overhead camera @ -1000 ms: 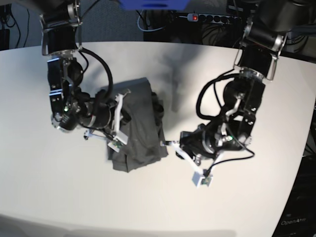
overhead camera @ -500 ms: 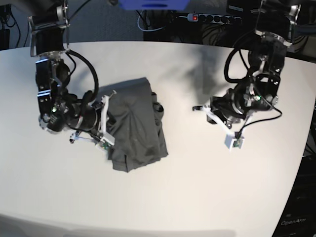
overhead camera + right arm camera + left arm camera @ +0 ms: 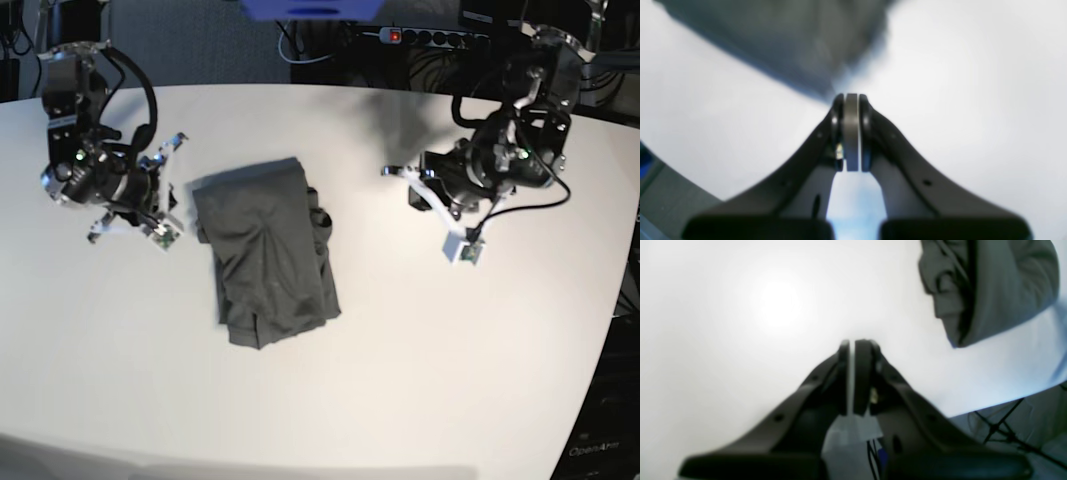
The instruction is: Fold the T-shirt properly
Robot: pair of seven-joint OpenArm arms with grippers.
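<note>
The dark grey T-shirt (image 3: 265,250) lies folded into a narrow, slightly rumpled rectangle in the middle of the white table (image 3: 420,380). My right gripper (image 3: 176,141) hovers just left of the shirt's far corner, shut and empty. In the right wrist view this gripper (image 3: 850,98) has its pads pressed together, and the T-shirt (image 3: 790,43) is a blur ahead and to the left. My left gripper (image 3: 386,172) is well to the right of the shirt, shut with nothing in it. The left wrist view shows the gripper (image 3: 852,343) over bare table, and the T-shirt (image 3: 993,290) at upper right.
A power strip (image 3: 430,37) and cables lie behind the table's far edge. The table's curved right edge (image 3: 610,330) runs close to the left arm. In the left wrist view, the table edge (image 3: 1023,396) and cables below it show at lower right.
Both arms have pulled back from the T-shirt: the right gripper moved left off its edge, the left gripper moved up and to the right. The shirt stays folded in place.
</note>
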